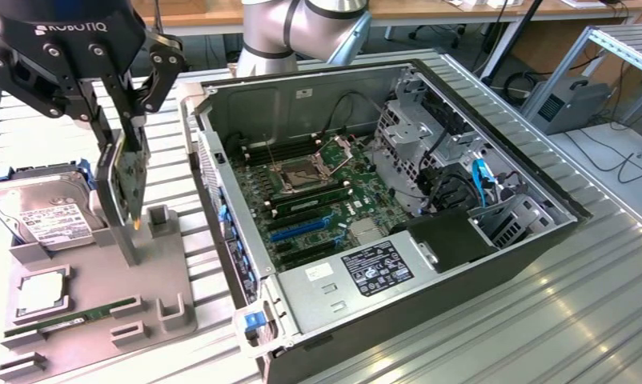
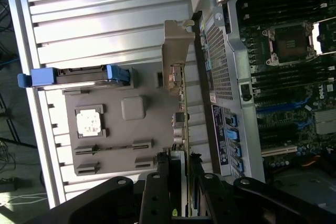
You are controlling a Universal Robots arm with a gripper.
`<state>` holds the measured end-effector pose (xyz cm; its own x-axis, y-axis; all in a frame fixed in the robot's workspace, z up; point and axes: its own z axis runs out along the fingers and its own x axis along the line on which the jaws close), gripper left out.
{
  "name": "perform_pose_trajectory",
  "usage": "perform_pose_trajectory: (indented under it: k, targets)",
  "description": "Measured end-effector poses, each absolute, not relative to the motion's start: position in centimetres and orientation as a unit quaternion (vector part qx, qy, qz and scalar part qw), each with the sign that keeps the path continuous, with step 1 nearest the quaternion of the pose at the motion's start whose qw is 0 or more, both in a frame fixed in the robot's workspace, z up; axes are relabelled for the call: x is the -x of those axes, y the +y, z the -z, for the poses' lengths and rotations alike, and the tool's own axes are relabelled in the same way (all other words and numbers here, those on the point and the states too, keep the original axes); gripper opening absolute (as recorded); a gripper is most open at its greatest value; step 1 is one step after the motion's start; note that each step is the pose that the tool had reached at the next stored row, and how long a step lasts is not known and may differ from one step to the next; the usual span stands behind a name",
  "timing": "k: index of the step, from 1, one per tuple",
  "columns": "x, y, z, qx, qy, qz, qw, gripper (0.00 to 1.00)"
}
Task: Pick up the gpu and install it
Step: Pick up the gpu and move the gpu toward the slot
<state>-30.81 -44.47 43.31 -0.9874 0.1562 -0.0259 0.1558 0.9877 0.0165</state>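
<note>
The gripper [image 1: 125,140] is clamped on the gpu [image 1: 118,188], held edge-on over the gray holder tray [image 1: 86,268]. In the exterior view, the open computer case [image 1: 460,280] sits at the gpu's three o'clock.

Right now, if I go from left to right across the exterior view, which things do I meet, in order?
hard drive → gpu, held upright by the gripper → CPU socket → drive cage → blue cable
</note>
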Motion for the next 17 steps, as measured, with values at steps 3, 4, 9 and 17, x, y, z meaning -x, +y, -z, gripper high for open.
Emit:
perform_pose_trajectory:
  k: [3, 4, 9, 17]
  targets:
    - [30.81, -44.47, -43.40, -0.078, 0.997, -0.007, 0.014, 0.27]
    - [30.81, -44.47, -43.43, -0.078, 0.997, -0.007, 0.014, 0.27]
    - [30.81, -44.47, -43.58, -0.078, 0.997, -0.007, 0.014, 0.27]
    - [30.81, -44.47, -43.85, -0.078, 0.997, -0.007, 0.014, 0.27]
